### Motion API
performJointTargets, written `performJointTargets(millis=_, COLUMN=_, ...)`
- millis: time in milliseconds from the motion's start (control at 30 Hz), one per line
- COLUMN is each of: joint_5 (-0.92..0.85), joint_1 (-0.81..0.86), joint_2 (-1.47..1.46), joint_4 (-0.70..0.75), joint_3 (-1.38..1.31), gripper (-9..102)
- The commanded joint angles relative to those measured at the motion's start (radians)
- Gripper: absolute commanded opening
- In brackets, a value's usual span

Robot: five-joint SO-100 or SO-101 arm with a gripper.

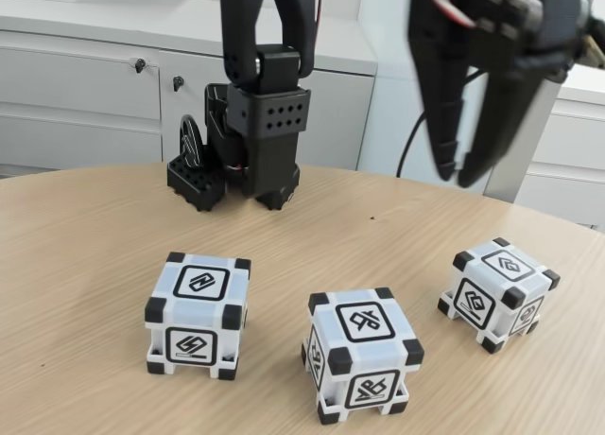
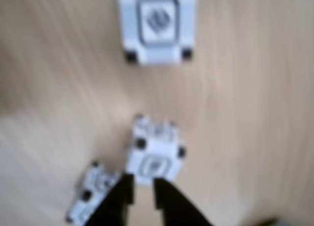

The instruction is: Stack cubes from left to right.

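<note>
Three cubes (image 1: 198, 314) (image 1: 362, 353) (image 1: 497, 292)

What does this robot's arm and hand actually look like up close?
The arm is all black plastic, built of blocky segments; one box-shaped section has a grid of small round holes. The hand at its end has two long, tapering black fingers, rather like a beak. A red wire shows near the hand, and a black cable hangs behind it.
</note>
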Motion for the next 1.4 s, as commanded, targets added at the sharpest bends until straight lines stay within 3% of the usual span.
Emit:
performJointTargets(millis=0, joint_5=-0.002, joint_1=-0.094, joint_2=-0.002, joint_4=0.000, joint_3=-0.038, gripper=0)
performJointTargets(millis=533, joint_5=0.028, joint_1=-0.115, joint_2=-0.140, joint_4=-0.009, joint_3=-0.044, gripper=0)
performJointTargets(millis=600, joint_5=0.035, joint_1=-0.114, joint_2=-0.141, joint_4=-0.009, joint_3=-0.049, gripper=5)
performJointTargets(millis=700, joint_5=0.031, joint_1=-0.114, joint_2=-0.137, joint_4=-0.009, joint_3=-0.049, gripper=27)
performJointTargets(millis=767, joint_5=0.028, joint_1=-0.114, joint_2=-0.132, joint_4=-0.009, joint_3=-0.049, gripper=34)
performJointTargets(millis=1367, joint_5=0.103, joint_1=-0.127, joint_2=-0.160, joint_4=-0.172, joint_3=-0.031, gripper=36)
